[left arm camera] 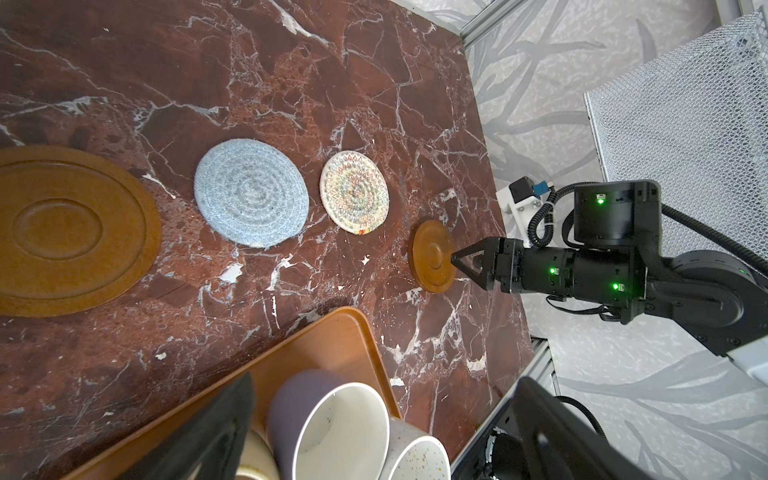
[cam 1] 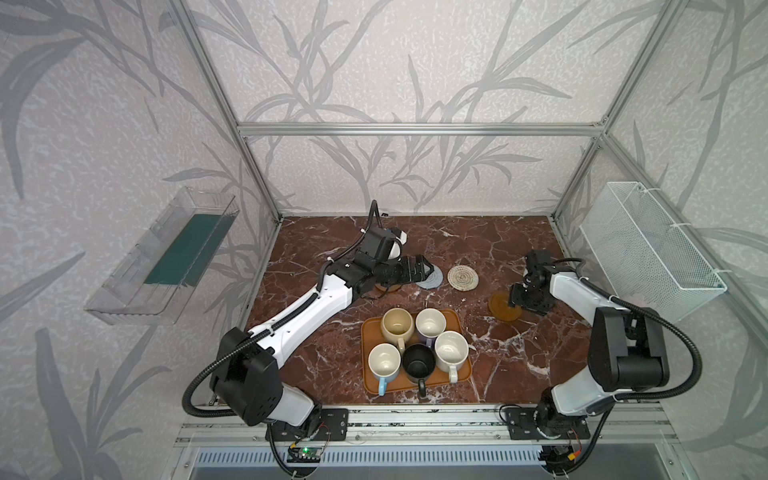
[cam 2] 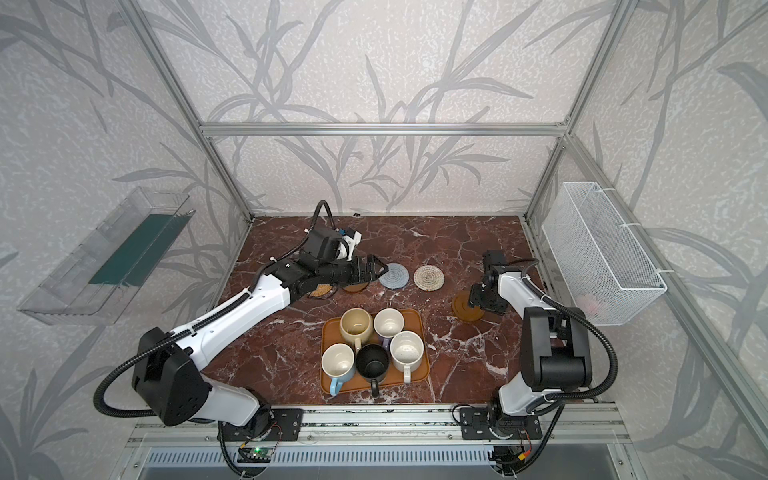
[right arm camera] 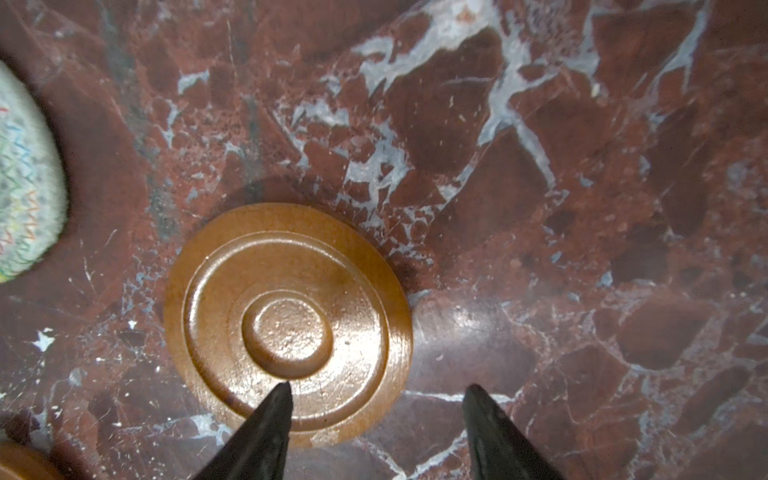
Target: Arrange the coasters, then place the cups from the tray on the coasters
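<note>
Five cups stand on the orange-brown tray [cam 1: 368, 384]: beige [cam 1: 397, 325], lavender [cam 1: 430, 323], white [cam 1: 451, 351], light blue [cam 1: 384, 362] and black [cam 1: 418, 364]. Behind it lie the coasters: a blue-grey woven one [cam 1: 434, 279], a cream rope one [cam 1: 462, 276], a brown one [cam 1: 503, 307], another brown one [cam 2: 356, 286] and a tan rattan one [cam 2: 320, 290], both partly under my left arm. My left gripper [cam 1: 424, 269] hovers wide open at the blue-grey coaster's edge. My right gripper [right arm camera: 378, 388] is open: one fingertip [right arm camera: 282, 395] is over the brown coaster [right arm camera: 286, 324], the other over the marble.
A white wire basket [cam 1: 648, 249] hangs on the right wall and a clear plastic bin [cam 1: 166, 262] on the left wall. The marble tabletop [cam 1: 478, 245] is bounded by aluminium frame posts. The tray sits near the front edge, between the two arm bases.
</note>
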Action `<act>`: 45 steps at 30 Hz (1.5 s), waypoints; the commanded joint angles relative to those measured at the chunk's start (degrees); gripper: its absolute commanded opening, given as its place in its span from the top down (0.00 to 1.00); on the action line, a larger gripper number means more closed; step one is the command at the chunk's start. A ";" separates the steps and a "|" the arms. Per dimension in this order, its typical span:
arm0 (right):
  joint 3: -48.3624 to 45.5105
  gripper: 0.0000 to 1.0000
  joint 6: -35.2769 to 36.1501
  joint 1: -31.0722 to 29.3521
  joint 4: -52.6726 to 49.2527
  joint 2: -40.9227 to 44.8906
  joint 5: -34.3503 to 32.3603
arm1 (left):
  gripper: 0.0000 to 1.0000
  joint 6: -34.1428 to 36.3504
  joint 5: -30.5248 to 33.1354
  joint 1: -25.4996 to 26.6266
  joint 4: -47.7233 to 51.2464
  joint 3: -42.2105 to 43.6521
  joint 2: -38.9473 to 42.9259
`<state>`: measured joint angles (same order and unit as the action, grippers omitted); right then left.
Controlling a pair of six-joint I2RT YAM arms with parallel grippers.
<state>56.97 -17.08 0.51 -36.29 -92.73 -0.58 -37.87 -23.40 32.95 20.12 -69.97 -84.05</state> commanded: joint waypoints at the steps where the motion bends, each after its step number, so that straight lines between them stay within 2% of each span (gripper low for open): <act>1: 2.75 0.35 1.34 0.28 -1.76 -2.36 0.13 | 0.01 1.13 0.51 0.16 -0.69 0.46 0.75; 9: 4.09 0.38 2.34 0.28 -2.86 -4.74 -1.40 | 0.00 1.74 0.52 0.12 -0.30 0.37 0.91; 18: 5.04 0.41 2.88 0.08 -3.13 -9.59 -0.24 | 0.01 1.83 0.52 0.10 -0.33 0.45 0.99; 26: 7.01 0.51 3.03 -0.99 -4.67 -12.10 -4.02 | 0.01 1.91 0.29 0.13 -0.30 0.28 1.00; 31: 10.31 0.59 2.45 -1.04 -5.36 -14.15 -3.97 | 0.01 2.09 0.21 0.14 -0.03 0.40 1.12; 45: 23.36 0.60 3.44 -0.87 -9.29 -22.02 -5.67 | 0.01 3.00 0.55 0.10 0.83 0.19 1.44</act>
<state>77.36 -13.65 -0.49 -43.68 -112.57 -4.56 -35.57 -23.20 32.95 20.53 -69.97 -83.96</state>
